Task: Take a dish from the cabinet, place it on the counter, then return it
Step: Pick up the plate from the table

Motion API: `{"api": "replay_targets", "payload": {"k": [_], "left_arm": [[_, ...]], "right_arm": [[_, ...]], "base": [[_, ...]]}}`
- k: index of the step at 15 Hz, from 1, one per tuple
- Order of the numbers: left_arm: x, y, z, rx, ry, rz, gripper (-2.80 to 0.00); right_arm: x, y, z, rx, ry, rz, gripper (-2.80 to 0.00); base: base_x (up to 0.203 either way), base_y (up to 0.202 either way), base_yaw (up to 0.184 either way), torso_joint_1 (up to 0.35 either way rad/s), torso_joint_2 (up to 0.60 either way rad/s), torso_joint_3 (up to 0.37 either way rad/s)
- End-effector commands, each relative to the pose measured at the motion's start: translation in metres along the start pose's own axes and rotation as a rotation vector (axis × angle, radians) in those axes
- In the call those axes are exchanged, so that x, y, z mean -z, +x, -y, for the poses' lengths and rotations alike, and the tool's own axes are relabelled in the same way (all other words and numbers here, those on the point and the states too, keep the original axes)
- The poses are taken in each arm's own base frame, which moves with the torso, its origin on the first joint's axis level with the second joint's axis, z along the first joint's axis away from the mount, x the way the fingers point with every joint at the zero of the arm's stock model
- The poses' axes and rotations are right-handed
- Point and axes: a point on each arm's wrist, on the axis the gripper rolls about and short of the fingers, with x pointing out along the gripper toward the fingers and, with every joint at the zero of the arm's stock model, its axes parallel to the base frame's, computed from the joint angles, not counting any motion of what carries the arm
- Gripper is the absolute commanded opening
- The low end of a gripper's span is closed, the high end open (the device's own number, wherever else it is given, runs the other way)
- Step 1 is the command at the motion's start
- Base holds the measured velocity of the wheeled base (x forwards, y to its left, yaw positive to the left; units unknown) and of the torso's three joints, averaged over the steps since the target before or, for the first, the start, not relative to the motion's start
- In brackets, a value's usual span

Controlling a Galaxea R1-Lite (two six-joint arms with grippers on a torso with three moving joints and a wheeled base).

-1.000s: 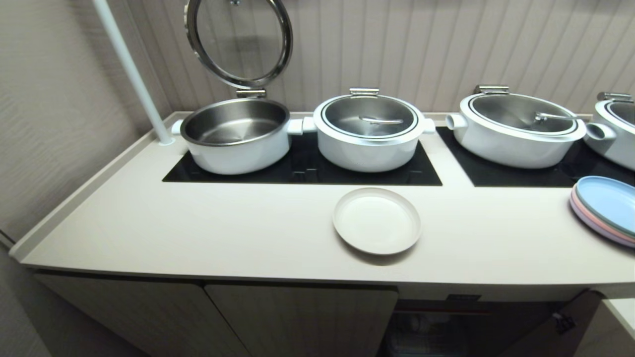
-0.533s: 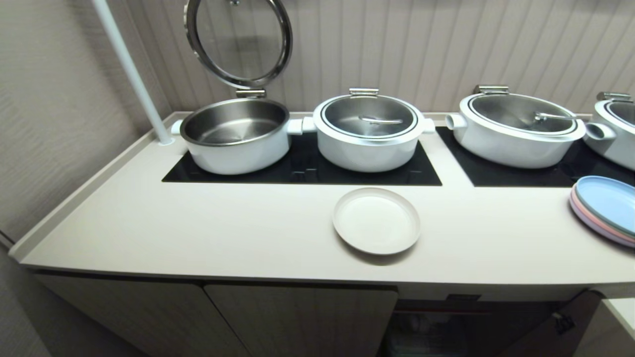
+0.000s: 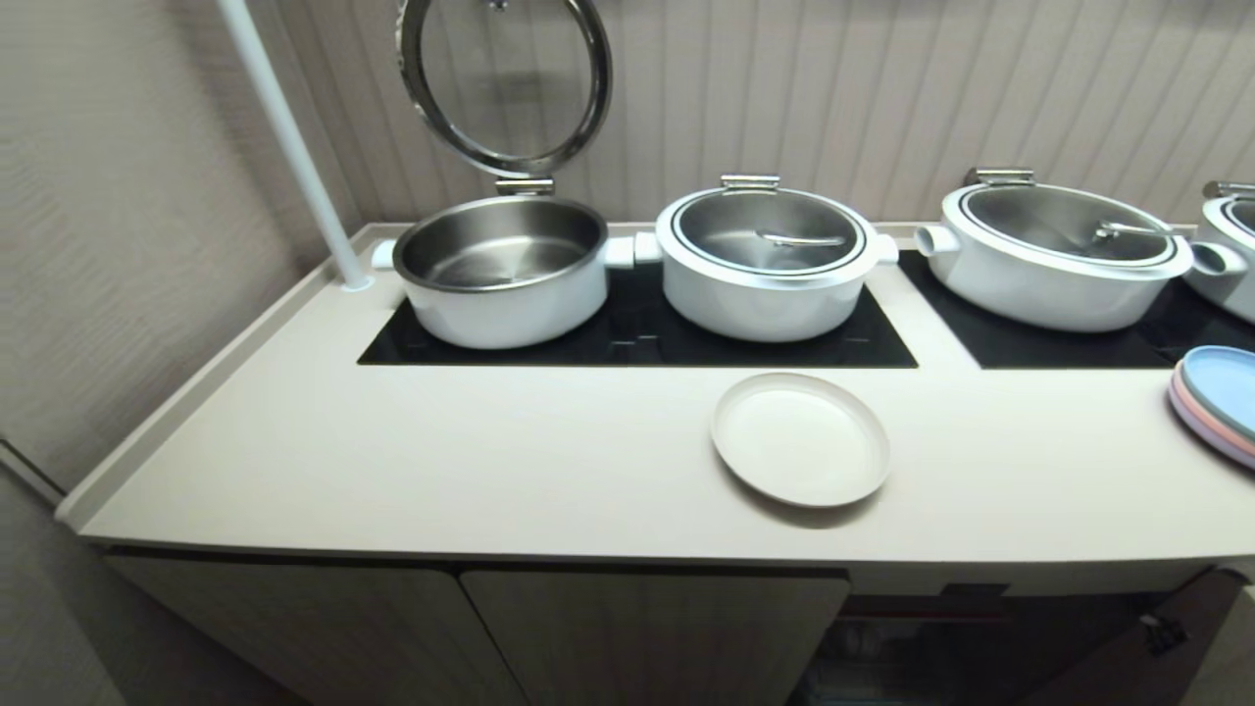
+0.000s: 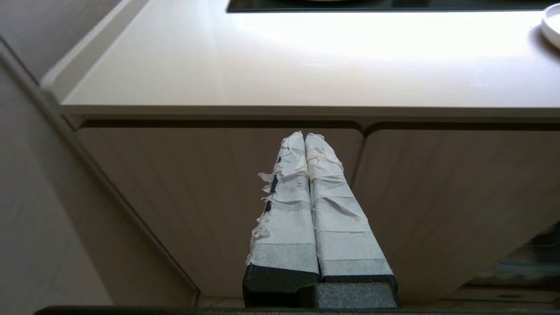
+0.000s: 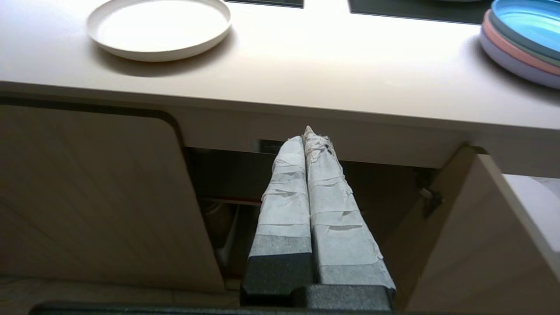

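Evidently the task stands at its midpoint: the off-white dish (image 3: 800, 439) lies flat on the cream tabletop (image 3: 441, 461), just in front of the black cooktop strip (image 3: 637, 338) and at about six o'clock from the lidded white pot (image 3: 767, 263), so the taking out and setting down look done. What remains, by my reading, is to pick the dish up again and put it back in the cabinet (image 5: 245, 192), whose door (image 5: 463, 245) stands swung open below the tabletop edge, at roughly five o'clock from the dish. Neither arm shows from the head camera. The right tool (image 5: 308, 135) has its taped fingers pressed together, gripping nothing, and points at the dark cabinet opening beneath the dish. The left tool (image 4: 305, 138) is likewise closed and empty, facing the shut doors further left. A stack of pink-and-blue plates (image 3: 1221, 402) sits at three o'clock, well apart from the dish.
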Motion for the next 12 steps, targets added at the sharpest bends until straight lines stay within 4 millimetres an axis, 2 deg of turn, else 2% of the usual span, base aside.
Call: {"api": "replay_targets", "payload": {"k": [1,5,12], "left_arm": [[0.0000,0.0000,0.0000,0.000,0.000,0.000,-2.80],[0.0000,0.0000,0.0000,0.002,0.000,0.000,-2.80],[-0.0001,0.0000,0.0000,0.002,-0.002,0.002,-2.80]], "right_arm": [[0.0000,0.0001,0.0000,0.000,-0.001,-0.002,-2.80],[0.0000,0.0001,0.0000,0.000,-0.001,-0.002,-2.80],[0.0000,0.0001,0.0000,-0.002,-0.002,-0.002,-2.80]], "base": [[0.000,0.186,-0.005,0.002,0.00,0.002],[0.000,0.152,-0.001,0.002,0.00,0.004],[0.000,0.000,0.000,0.000,0.00,0.000]]}}
